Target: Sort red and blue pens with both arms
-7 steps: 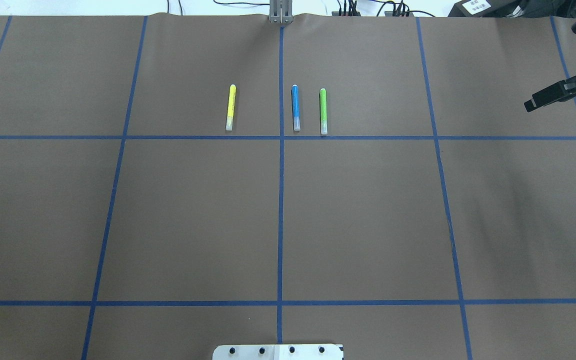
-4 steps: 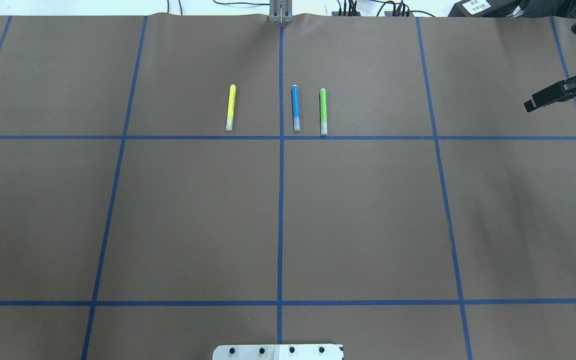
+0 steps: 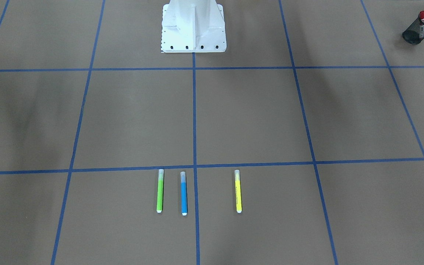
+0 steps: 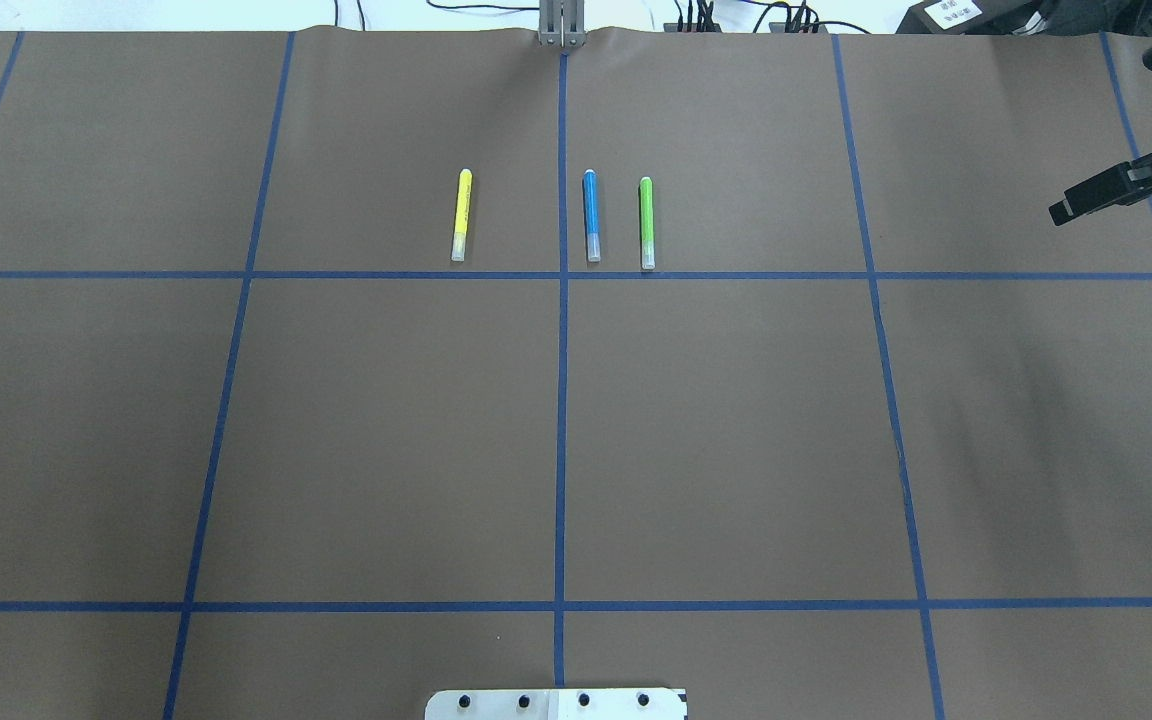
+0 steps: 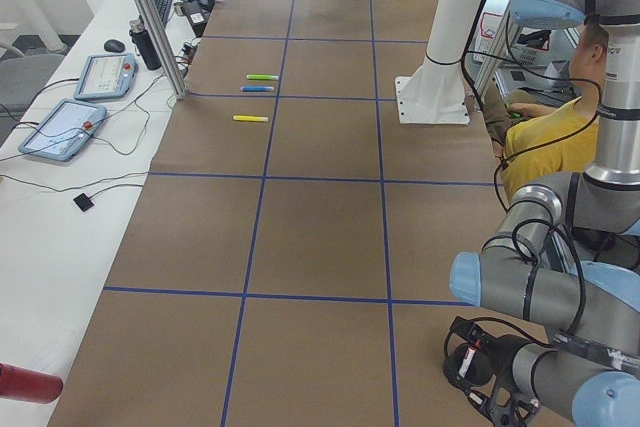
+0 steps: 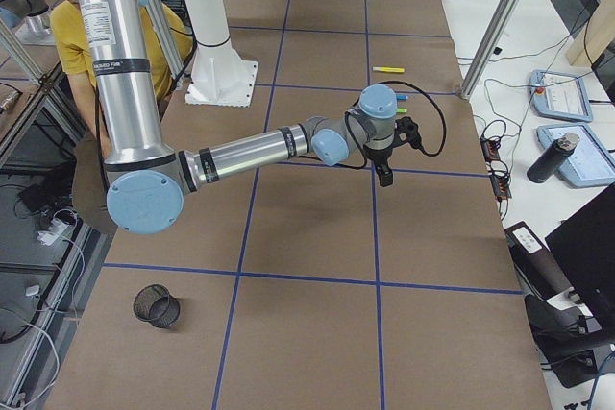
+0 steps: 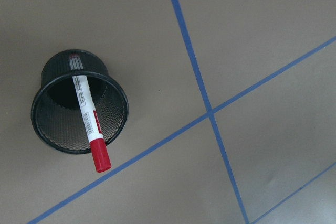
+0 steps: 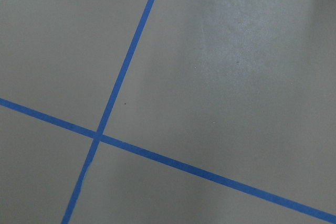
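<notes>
Compared with the overhead views a second ago, nothing on the table has shifted, and the right gripper (image 4: 1064, 208) holds almost the same station above the far right edge of the mat, well apart from every pen. Its jaw state cannot be determined: it appears only as a dark bar, and its wrist camera shows only bare mat and blue tape. The blue highlighter (image 4: 591, 215) lies flat just right of the centre tape line. It sits between the yellow highlighter (image 4: 461, 215) and the green highlighter (image 4: 646, 222) and is nearer the green one, touching neither. The red marker (image 7: 89, 124) already stands tilted, cap up, in a black mesh cup (image 7: 52, 129) on the robot's left. The left gripper (image 5: 495, 402) hangs above that cup, and whether its jaws are apart or together cannot be told. Judged from this layout, the red half of the sort is done and the blue half is not yet begun. The right arm must travel inward to the blue highlighter, grip it without disturbing the green one, and probably carry it to the empty mesh cup (image 6: 157, 306) on its own side.
</notes>
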You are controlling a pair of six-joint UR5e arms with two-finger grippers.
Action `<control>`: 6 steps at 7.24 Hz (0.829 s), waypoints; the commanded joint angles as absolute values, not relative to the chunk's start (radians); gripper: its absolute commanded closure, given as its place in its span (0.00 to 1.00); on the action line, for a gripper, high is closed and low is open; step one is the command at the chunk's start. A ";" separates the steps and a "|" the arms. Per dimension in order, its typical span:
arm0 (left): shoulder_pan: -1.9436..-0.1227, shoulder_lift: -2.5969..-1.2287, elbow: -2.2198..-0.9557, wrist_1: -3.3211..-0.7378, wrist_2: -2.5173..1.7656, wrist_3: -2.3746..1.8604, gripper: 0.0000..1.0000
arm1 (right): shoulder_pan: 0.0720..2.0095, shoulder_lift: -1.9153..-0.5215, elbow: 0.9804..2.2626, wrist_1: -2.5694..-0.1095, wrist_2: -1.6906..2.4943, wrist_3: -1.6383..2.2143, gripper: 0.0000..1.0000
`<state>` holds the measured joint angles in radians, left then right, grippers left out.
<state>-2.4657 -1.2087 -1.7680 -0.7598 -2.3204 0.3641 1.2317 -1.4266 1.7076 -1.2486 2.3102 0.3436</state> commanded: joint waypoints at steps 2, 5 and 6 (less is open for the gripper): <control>-2.263 -1.210 -1.850 -1.093 -2.322 0.321 0.00 | 1.232 -1.427 1.706 -1.247 2.310 0.344 0.00; -1.964 -1.265 -1.855 -1.369 -2.322 0.146 0.00 | 1.230 -1.425 1.704 -1.249 2.310 0.345 0.00; -1.881 -1.314 -1.855 -1.387 -2.322 0.099 0.00 | 1.230 -1.410 1.701 -1.250 2.310 0.345 0.00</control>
<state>-1.9942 -1.2632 -1.8540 -1.3350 -2.3225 0.1644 1.2307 -1.4219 1.7034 -1.2489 2.3102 0.3446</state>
